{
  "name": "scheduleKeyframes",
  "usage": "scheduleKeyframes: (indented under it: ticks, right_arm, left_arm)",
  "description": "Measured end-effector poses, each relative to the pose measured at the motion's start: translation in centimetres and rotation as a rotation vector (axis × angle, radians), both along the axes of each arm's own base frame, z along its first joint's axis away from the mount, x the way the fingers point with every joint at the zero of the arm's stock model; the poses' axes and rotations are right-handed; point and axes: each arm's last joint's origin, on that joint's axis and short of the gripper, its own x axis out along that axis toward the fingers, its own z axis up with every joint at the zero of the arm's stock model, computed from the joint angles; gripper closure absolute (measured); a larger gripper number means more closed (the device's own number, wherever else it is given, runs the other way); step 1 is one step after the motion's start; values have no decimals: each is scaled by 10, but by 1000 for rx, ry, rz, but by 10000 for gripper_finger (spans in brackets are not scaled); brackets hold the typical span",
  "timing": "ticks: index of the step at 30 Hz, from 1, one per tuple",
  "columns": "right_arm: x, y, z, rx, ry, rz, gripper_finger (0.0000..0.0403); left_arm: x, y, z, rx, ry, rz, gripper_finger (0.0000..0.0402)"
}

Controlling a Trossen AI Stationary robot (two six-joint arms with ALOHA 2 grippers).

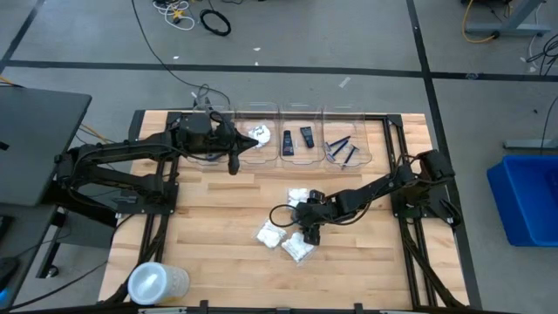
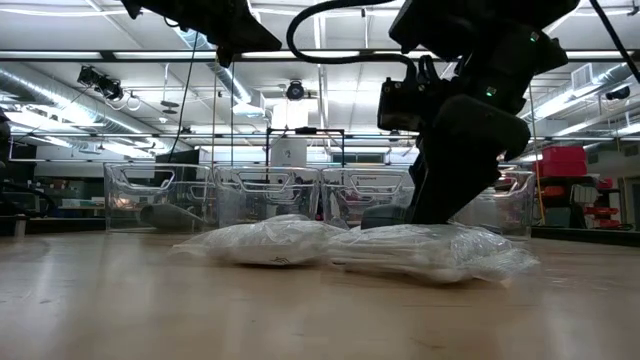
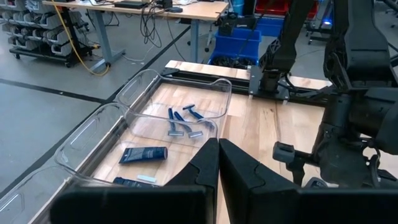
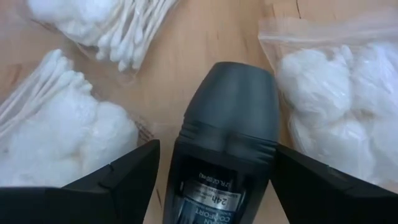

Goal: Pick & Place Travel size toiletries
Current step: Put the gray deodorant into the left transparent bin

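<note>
Right wrist view shows us our right gripper (image 4: 214, 171) spread wide around a dark grey deodorant (image 4: 225, 130), white packets (image 4: 336, 102) alongside.

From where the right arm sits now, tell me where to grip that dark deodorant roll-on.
Grip the dark roll-on across its flat-sided body, just below the domed cap, coming straight down. It lies flat between the cotton packets, and the right claw already straddles it, fingers open either side.
</note>
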Motion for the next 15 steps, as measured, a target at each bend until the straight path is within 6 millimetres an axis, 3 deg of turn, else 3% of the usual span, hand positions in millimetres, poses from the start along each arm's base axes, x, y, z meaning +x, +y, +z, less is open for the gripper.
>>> scheduleKeyframes:
  ticks: [15]
  right_arm:
    - [0, 0, 0, -3, 2, 2, 170]
  left_arm:
    - [0, 0, -1, -3, 11, 0, 381]
